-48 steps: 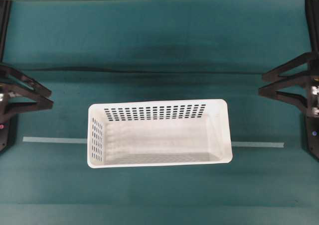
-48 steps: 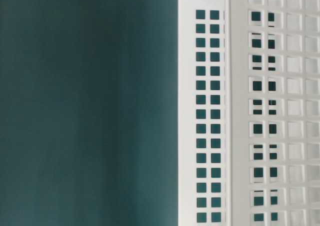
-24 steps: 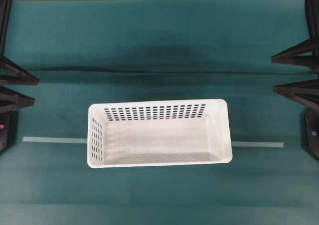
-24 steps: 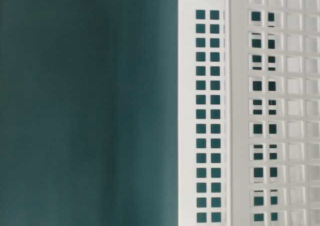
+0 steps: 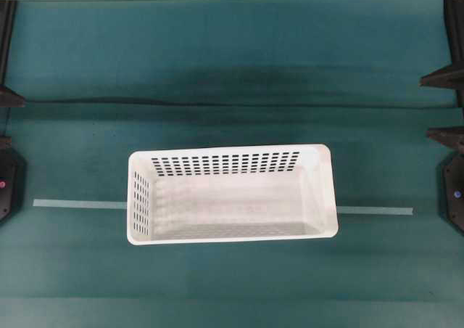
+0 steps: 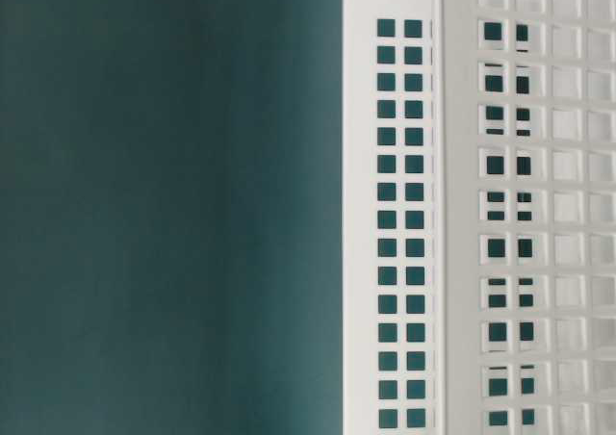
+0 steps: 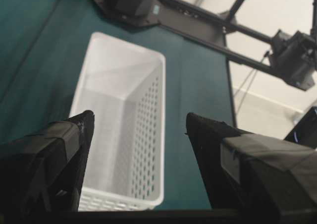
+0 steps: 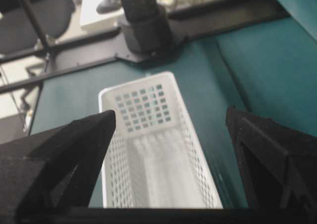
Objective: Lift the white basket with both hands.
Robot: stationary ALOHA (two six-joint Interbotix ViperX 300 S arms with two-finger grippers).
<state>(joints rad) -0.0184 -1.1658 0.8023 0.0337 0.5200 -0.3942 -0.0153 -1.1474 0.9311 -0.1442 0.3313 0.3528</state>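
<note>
The white basket [image 5: 232, 239] stands empty in the middle of the green table, long side across the overhead view. Its perforated wall [image 6: 390, 214] fills the right of the table-level view. My left gripper [image 5: 6, 119] is at the far left edge, well away from the basket, with only its fingertips showing. My right gripper [image 5: 429, 107] is at the far right edge, also apart from the basket. In the left wrist view the left gripper [image 7: 139, 116] is open and empty, with the basket [image 7: 106, 55] ahead of it. The right gripper [image 8: 171, 112] is likewise open, and the basket [image 8: 158, 149] lies lengthwise beyond it.
A pale tape strip [image 5: 80, 204] runs across the table under the basket. A dark crease in the green table covering runs behind the basket. Black arm bases stand at the table's ends [image 7: 131, 3] [image 8: 146, 28].
Both grippers have drawn back toward the side edges of the overhead view, so less of each shows. The basket has not moved.
</note>
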